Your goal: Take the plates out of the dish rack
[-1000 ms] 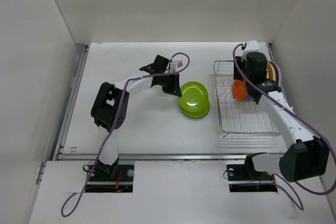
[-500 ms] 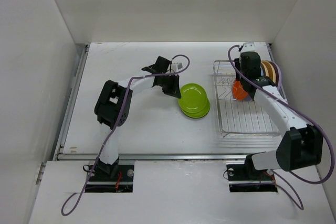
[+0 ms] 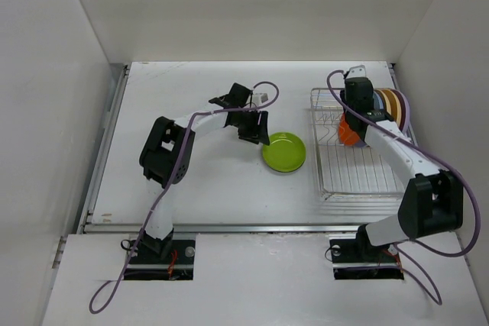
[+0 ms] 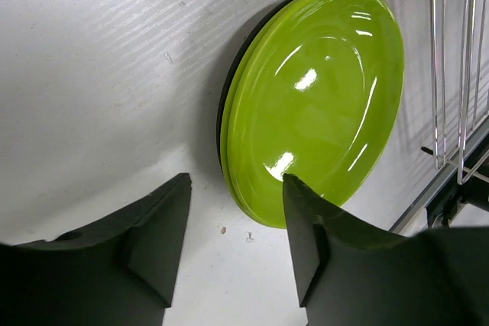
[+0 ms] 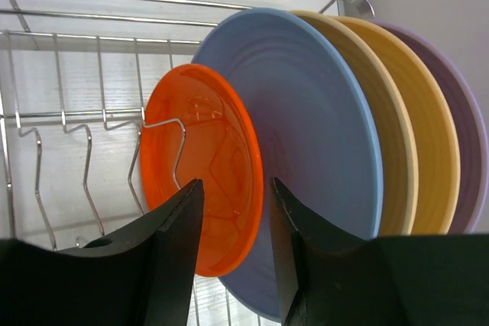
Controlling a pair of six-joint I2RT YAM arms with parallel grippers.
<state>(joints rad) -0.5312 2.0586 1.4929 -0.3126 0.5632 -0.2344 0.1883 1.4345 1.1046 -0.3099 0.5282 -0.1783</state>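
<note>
A lime green plate [image 3: 284, 151] lies flat on the table on top of another green plate, whose edge [image 4: 227, 93] shows in the left wrist view beside the upper one [image 4: 321, 97]. My left gripper [image 3: 260, 132] [image 4: 235, 243] is open and empty, just off the green plate's left rim. The silver dish rack [image 3: 359, 181] stands at the right. An orange plate [image 3: 348, 133] [image 5: 195, 181], a light blue plate [image 5: 313, 135], two tan plates [image 5: 412, 135] and a lavender plate [image 5: 467, 135] stand upright in it. My right gripper [image 3: 353, 124] [image 5: 233, 246] is open, its jaws either side of the orange plate's rim.
The rack's wire bars [image 5: 84, 40] and raised rim run behind and left of the orange plate. White walls close in the table on three sides. The rack's front half holds no plates.
The green plate has gone from raised and tilted to lying flat, and my left gripper has let go of it. My right gripper has moved back over the orange plate.
</note>
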